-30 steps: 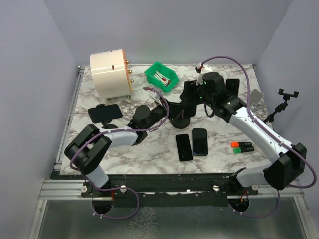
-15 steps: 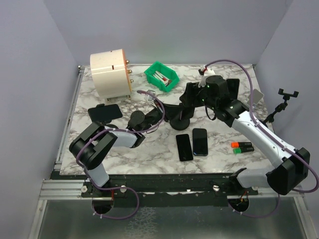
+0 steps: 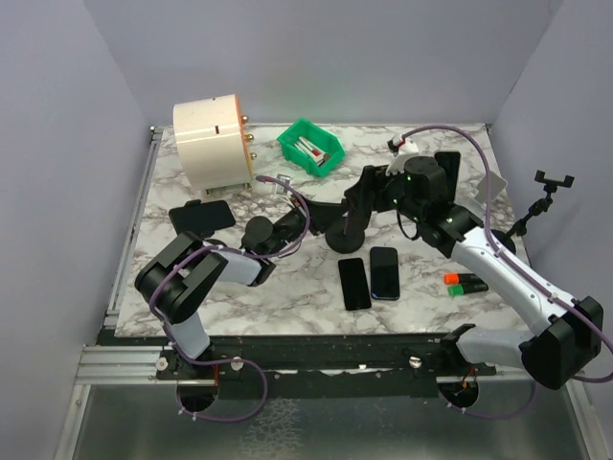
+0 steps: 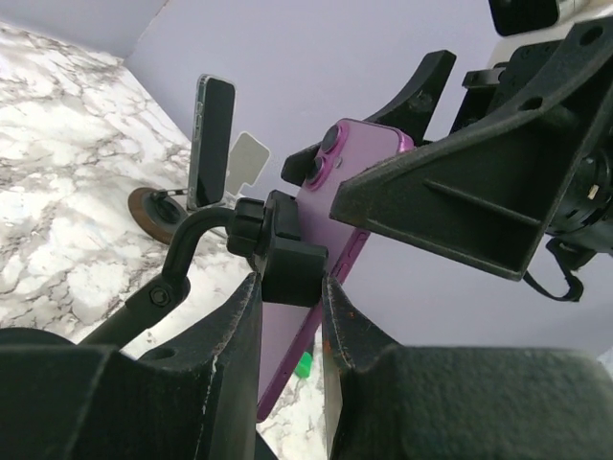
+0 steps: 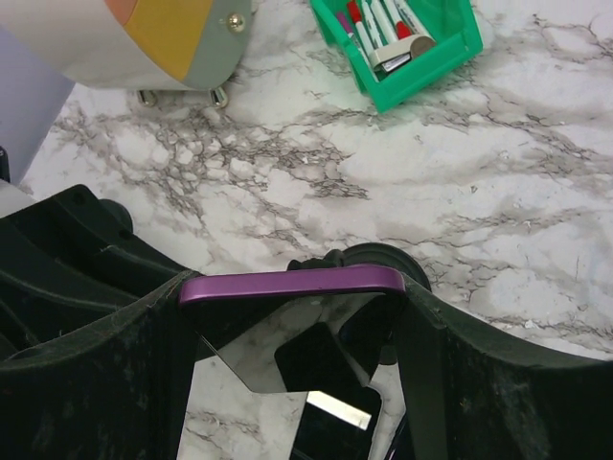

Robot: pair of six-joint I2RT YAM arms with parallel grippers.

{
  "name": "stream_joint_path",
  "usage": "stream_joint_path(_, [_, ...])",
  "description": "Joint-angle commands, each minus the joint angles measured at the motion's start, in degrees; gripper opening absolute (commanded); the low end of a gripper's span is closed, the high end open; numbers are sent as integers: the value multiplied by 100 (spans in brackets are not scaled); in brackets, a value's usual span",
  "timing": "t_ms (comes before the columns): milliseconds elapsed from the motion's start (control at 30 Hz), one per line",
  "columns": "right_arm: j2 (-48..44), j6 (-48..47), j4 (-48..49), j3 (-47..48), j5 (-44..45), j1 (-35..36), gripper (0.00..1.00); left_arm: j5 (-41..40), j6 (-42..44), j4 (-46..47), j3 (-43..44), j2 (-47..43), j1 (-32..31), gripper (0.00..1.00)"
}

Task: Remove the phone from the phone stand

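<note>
Over the last second your right arm has swung its wrist nearer and a little to the right, and your left arm has folded back toward the left. The stand's round base has hardly shifted on the tabletop (image 3: 287, 287), and neither pair of jaws has changed its spread. I read that as both holds being settled and the pull only just starting, not a release already made. The right gripper (image 5: 293, 297) has its jaws spread wide and grasping the purple phone (image 4: 369, 149) across its width, one finger at each end of its upper edge. The left gripper (image 4: 289, 287) is clenched on the black head of the phone stand (image 4: 206, 225), just where the curved neck meets the cradle, so it braces the stand while you draw the phone away. The phone stands upright near the middle of the tabletop, above the base and between the two wrists. Its back is close against the stand's head, and I cannot tell whether it has come free of the cradle yet. Behind it, further right, a second phone (image 4: 213, 139) sits on its own stand, well apart. Two more phones (image 3: 369, 276) lie flat on the near side.
</note>
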Motion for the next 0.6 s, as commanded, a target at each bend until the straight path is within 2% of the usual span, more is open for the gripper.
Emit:
stream_joint_path(0, [-320, 142, 364, -234, -685, 46, 0, 13, -462, 279, -73, 258, 134, 0])
stream_joint_path(200, [-511, 92, 629, -478, -788, 49, 0, 120, -559, 318, -36, 331, 136, 0])
stream_joint_path(500, [-509, 88, 475, -316, -726, 53, 0, 299, -457, 233, 24, 270, 135, 0])
stream_joint_path(567, [-524, 89, 452, -284, -743, 44, 0, 319, -429, 179, 16, 232, 135, 6])
